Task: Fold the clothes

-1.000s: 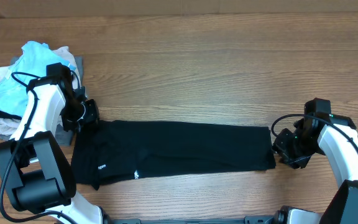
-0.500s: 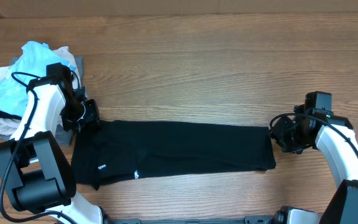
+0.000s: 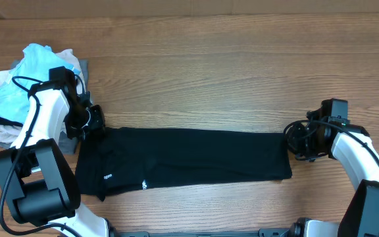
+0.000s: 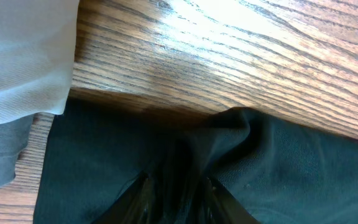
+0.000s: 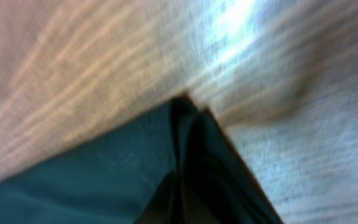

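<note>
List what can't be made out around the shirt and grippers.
Overhead: white print on the black shirt too small to read.
Right wrist: whole view blurred; right gripper merges with the cloth.
Left wrist: left gripper mostly cut off by the bottom edge.

shirt (image 3: 189,161) across table (image 3: 229,72), garment pile (image 3: 18,85) beyond its left end

My left gripper (image 3: 99,124) is part open around a fold of the black shirt (image 3: 189,158). My right gripper (image 3: 290,140) is closed, seemingly on the shirt's corner.
</note>
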`<action>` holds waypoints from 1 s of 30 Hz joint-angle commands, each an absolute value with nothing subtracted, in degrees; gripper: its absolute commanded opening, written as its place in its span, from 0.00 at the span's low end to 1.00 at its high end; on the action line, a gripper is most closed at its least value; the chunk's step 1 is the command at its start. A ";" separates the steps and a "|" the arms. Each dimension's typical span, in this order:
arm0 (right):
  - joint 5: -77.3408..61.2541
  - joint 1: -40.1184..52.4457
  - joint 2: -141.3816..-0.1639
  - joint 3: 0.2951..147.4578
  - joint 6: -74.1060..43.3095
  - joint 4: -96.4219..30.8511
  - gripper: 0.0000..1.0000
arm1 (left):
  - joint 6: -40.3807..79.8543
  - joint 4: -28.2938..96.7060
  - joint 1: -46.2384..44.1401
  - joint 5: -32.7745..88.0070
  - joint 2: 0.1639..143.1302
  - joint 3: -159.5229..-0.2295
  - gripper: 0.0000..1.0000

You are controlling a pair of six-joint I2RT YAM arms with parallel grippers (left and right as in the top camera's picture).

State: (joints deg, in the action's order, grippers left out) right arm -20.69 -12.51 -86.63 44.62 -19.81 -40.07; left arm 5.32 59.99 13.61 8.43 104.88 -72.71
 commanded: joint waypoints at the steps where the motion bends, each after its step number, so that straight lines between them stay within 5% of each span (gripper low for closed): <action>1: -20.73 -13.26 -86.11 46.83 -19.90 -38.76 0.04 | 3.79 59.77 13.80 9.30 103.07 -73.60 0.31; 8: -15.86 -13.69 -86.11 46.87 -23.38 -37.26 0.06 | 3.79 59.75 13.80 9.30 103.07 -73.60 0.32; 9: -16.25 -13.69 -86.11 46.87 -23.40 -37.15 0.11 | 3.81 59.75 13.80 9.30 103.07 -73.60 0.32; 11: -16.08 -13.74 -86.11 46.87 -22.48 -37.10 0.39 | 3.79 59.79 13.80 9.30 103.07 -73.60 0.32; 21: -16.21 -18.96 -86.11 46.89 -22.74 -44.56 0.48 | 0.19 63.68 13.91 13.63 102.45 -75.31 0.37; 25: -28.42 -19.05 -86.11 46.89 -13.56 -46.30 0.46 | -1.58 64.49 13.82 17.10 99.66 -76.03 0.40; 26: -31.46 -18.81 -86.11 46.89 -11.42 -46.63 0.36 | -1.80 64.99 13.78 17.89 98.96 -76.03 0.37; 30: -37.50 -17.56 -86.11 46.89 -8.99 -48.21 0.14 | -1.76 68.42 12.14 18.20 98.13 -75.61 0.08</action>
State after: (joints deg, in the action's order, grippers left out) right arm -29.65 -18.52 -86.63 45.76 -13.17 -47.66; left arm -0.08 67.26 13.41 15.68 99.92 -74.72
